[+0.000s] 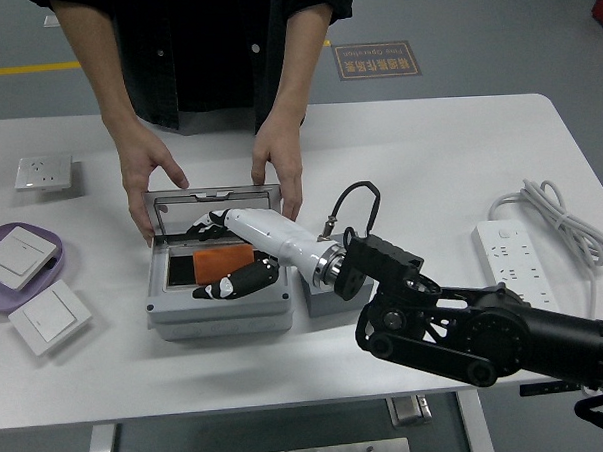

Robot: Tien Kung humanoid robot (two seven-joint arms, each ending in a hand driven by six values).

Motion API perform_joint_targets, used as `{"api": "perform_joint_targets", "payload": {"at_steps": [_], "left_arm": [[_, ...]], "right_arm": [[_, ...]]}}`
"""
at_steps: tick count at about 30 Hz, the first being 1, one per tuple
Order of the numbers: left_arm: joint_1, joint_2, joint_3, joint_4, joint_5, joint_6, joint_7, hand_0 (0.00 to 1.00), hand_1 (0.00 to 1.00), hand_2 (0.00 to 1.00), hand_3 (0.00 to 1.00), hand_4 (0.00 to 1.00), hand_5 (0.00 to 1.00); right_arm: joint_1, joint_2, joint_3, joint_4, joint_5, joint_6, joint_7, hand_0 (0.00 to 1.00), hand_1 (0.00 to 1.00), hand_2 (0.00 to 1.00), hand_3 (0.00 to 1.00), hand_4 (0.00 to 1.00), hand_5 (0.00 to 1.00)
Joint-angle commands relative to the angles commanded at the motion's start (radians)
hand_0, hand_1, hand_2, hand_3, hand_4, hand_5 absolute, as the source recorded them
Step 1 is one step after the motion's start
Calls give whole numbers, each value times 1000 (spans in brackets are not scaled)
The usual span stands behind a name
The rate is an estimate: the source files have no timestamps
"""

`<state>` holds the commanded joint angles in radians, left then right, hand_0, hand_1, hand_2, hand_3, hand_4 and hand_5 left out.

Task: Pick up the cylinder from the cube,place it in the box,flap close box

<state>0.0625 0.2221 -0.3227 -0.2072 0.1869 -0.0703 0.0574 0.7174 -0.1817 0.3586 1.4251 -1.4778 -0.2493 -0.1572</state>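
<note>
The orange cylinder lies on its side inside the open grey box. My right hand is over the box opening with its fingers spread apart around the cylinder, no longer gripping it. The grey cube stands just right of the box, partly hidden behind my right wrist. A person at the far side holds the box's raised lid with the left hand and the right hand. My left hand is out of view.
A white wall socket lies at the far left. A purple plate holds a white switch, with a second switch in front of it. A white power strip with coiled cable lies at the right.
</note>
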Motion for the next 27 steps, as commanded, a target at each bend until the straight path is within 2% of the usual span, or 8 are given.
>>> {"api": "perform_joint_targets", "payload": {"at_steps": [7, 8, 13, 14, 19, 20, 23, 27], "left_arm": [[2, -4, -6, -1, 4, 0, 1, 669, 682, 661, 680, 673, 270], [2, -4, -6, -1, 4, 0, 1, 669, 682, 660, 681, 675, 271], [-1, -2, -7, 0, 7, -1, 2, 669, 682, 660, 681, 675, 271], [-2, -2, -8, 0, 7, -2, 2, 669, 682, 660, 680, 670, 268], [-6, 3, -3, 0, 3, -2, 3, 669, 682, 660, 680, 670, 268], [-6, 4, -1, 0, 1, -2, 3, 669, 682, 659, 678, 658, 265], [-8, 8, 6, 1, -5, -2, 3, 669, 682, 659, 678, 658, 265], [-11, 10, 7, 1, -5, -3, 4, 669, 682, 657, 677, 657, 267]], "right_arm": [[-50, -50, 77, 106, 209, 4, 97, 832, 734, 732, 810, 992, 375], [-52, -57, 90, 125, 236, 5, 103, 821, 725, 719, 777, 955, 361], [-27, -82, 132, 178, 318, 11, 102, 821, 725, 719, 777, 955, 361], [-13, -86, 136, 177, 322, 13, 98, 811, 711, 697, 745, 886, 347], [67, -95, 123, 112, 343, 17, 88, 811, 711, 697, 745, 886, 347], [84, -94, 115, 91, 354, 18, 89, 811, 711, 697, 741, 898, 389], [134, -88, 72, 21, 408, 23, 102, 811, 711, 697, 741, 898, 389], [163, -86, 23, -64, 458, 27, 116, 801, 709, 694, 741, 903, 398]]}}
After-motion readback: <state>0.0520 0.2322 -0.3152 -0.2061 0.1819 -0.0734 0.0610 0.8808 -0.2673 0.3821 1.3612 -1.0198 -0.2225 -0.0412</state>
